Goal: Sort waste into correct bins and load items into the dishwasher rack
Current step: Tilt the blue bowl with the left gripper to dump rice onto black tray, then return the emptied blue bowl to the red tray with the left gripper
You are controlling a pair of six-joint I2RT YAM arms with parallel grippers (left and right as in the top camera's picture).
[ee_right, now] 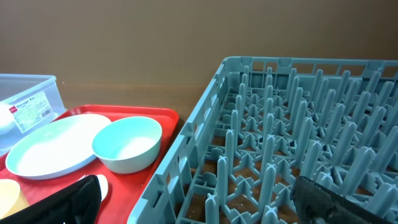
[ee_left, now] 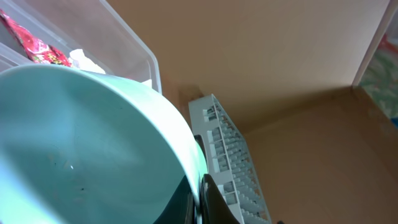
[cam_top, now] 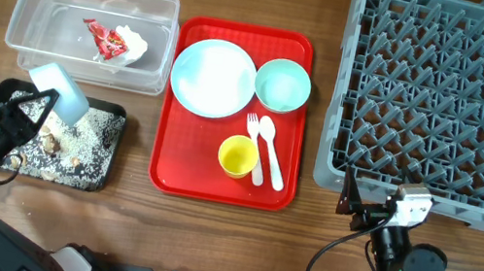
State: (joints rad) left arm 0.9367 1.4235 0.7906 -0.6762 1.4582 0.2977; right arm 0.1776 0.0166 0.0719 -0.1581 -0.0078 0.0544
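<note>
Tipping of scraps is judged to be the step in hand. A pale blue-green round bowl is held on its side above a shallow black rectangular tray, its rim pinched between the fingers of the left gripper. In the left wrist view its smooth, glossy inside is seen nearly bare, with only a few specks. Brownish-white crumbly food scraps are spread loosely over the tray floor. Beyond it, a crumpled red-and-white wrapper and white tissue are seen lying in a clear plastic rectangular tub.

The coming move is thought to turn on one relation. The large grey pegged plastic rack lies well apart from the held bowl, far to the right, with a flat red serving tray between them. The right gripper, its fingers spread wide and empty, is placed just beside the rack's near left corner and is much the nearer arm. A long reach or a hand-over may be called for.

On the red tray are set a pale blue round plate, a second blue-green bowl, a small yellow cup, and a white plastic fork and spoon. The two utensils lie side by side, with their long axes running roughly toward and away from the robot. Nothing is seen among the stiff upright pegs in the part of the rack in view.
</note>
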